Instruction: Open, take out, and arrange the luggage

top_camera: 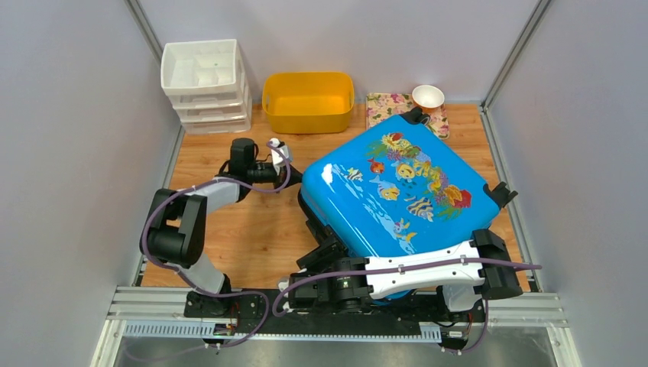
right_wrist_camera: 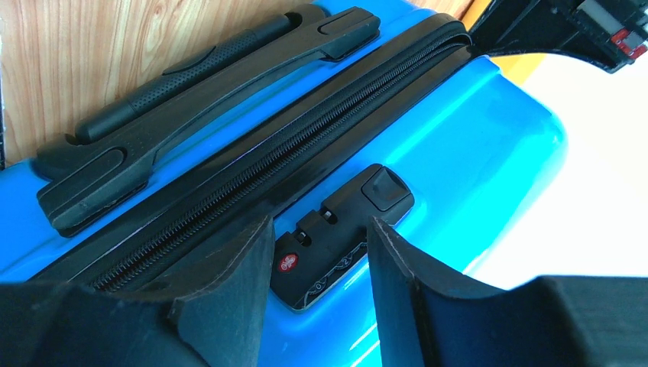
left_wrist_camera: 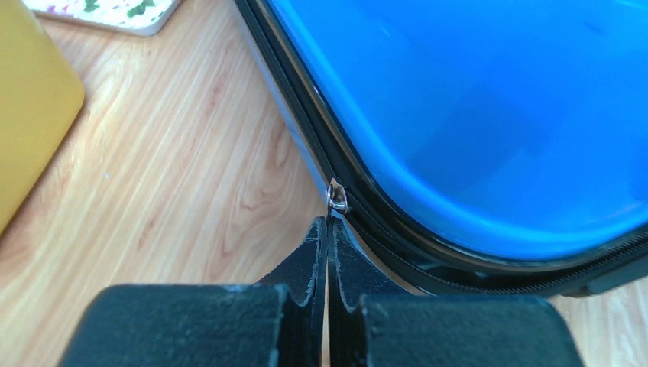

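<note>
Black left gripper, closed, reaches to luggage zipper; right gripper spread over lock.

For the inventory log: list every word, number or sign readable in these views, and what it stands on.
"0" and "2": faint dial digits on the combination lock of the luggage; other digits unreadable.
Unreadable: the red diamond badge on that lock, its white mark too small.
Unreadable: the red label on black hardware at top right, blurred.
No text elsewhere.
</note>
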You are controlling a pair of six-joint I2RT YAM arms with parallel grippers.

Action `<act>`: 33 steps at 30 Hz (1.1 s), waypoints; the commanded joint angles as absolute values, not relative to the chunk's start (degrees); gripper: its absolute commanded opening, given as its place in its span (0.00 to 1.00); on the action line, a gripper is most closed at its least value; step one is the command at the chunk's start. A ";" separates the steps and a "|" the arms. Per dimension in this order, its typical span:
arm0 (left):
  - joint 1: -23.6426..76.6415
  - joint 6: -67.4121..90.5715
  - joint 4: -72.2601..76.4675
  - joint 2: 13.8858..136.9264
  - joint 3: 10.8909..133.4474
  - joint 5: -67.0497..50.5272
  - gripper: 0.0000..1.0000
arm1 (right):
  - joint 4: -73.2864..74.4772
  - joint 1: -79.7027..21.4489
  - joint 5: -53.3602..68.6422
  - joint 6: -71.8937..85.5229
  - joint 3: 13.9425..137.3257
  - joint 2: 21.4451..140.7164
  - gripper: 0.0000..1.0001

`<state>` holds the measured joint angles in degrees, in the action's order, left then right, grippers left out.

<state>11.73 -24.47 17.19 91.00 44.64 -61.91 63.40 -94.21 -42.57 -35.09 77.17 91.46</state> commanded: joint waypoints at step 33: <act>23.82 -0.88 47.56 136.51 97.66 -65.31 0.52 | 71.64 -94.13 -47.02 -34.54 79.97 84.81 0.69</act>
<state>24.84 -5.65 43.59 139.98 98.00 -67.85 64.64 -94.78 -40.01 -33.36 77.36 88.58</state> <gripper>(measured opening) 0.347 0.645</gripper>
